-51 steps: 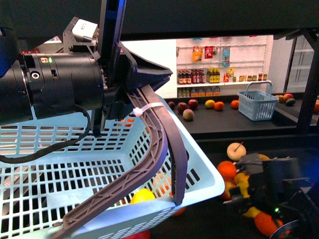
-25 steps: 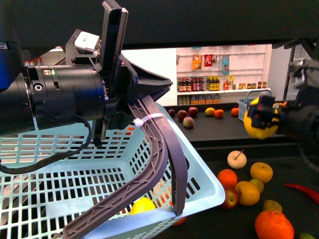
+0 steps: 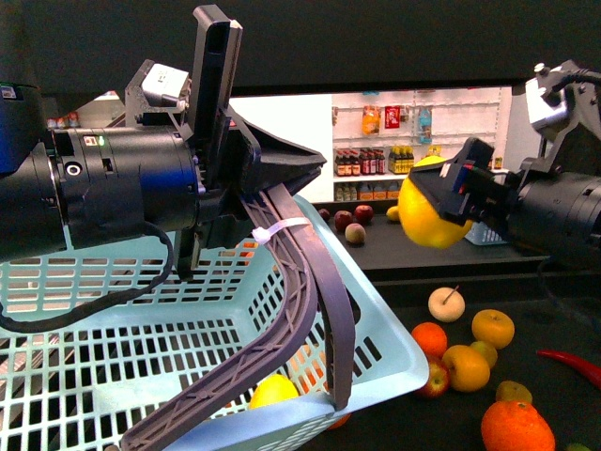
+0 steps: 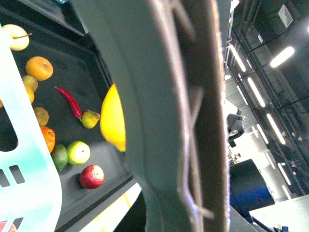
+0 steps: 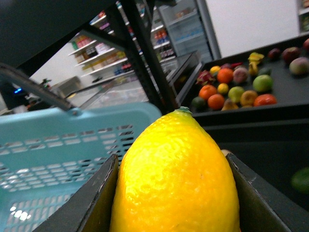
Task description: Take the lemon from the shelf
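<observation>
- The right gripper (image 3: 451, 197) clamps the lemon (image 3: 427, 224), held above the shelf (image 3: 554, 324) tray.
- The left gripper (image 3: 268, 178) is closed around the basket handle (image 3: 310, 282); the lemon is at its 9 o'clock.

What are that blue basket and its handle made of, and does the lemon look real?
The basket: pale blue moulded plastic, going by its even slotted grid and smooth rim. The handle: grey-brown matte plastic with moulded ribs. The lemon: bright yellow, finely pitted, shiny skin with a greenish tip; real or imitation, I cannot tell.
</observation>
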Controlling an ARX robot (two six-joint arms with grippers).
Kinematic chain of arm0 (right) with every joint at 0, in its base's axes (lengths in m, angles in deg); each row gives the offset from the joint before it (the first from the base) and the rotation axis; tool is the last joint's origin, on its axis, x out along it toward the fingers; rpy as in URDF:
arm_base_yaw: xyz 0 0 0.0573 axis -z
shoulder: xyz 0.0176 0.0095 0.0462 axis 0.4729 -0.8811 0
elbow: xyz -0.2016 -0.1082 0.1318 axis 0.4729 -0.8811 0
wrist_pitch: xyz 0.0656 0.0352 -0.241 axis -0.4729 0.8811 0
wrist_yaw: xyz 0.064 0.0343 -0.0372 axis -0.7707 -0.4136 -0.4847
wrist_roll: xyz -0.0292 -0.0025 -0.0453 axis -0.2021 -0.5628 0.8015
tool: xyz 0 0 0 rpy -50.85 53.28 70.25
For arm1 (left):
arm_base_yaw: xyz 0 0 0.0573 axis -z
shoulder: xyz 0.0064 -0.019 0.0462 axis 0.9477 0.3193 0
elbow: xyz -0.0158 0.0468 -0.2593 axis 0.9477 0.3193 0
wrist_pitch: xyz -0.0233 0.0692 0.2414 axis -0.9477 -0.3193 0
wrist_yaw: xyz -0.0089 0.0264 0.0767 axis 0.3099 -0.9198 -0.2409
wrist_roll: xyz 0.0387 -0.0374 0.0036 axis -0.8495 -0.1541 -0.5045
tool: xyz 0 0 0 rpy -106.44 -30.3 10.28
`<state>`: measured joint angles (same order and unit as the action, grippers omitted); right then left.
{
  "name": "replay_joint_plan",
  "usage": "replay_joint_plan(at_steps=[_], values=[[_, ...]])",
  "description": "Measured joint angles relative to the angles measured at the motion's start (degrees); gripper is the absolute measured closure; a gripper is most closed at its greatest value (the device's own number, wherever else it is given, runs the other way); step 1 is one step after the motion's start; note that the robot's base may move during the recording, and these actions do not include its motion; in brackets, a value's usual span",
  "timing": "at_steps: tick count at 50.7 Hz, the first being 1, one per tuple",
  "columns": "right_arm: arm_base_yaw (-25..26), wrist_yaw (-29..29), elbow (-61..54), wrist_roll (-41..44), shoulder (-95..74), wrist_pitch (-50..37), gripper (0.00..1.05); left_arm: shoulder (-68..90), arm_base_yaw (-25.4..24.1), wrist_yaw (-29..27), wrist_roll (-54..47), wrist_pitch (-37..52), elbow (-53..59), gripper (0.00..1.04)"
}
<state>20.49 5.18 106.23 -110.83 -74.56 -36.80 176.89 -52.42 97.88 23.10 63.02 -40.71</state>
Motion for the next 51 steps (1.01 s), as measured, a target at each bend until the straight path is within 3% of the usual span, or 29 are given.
replay_joint_plan(at_steps=[13,51], values=[[-3.82,-5.25,-3.30,-0.55,0.04,-1.40,0.46,0.00,0.00,-0.04,-0.02,0.00,0.00,0.98],[-8.96,-5.31,-6.01,2.38,-3.37,-3.61,0.46,0.00,0.00,-0.02,0.02,0.00,0.00,0.98]])
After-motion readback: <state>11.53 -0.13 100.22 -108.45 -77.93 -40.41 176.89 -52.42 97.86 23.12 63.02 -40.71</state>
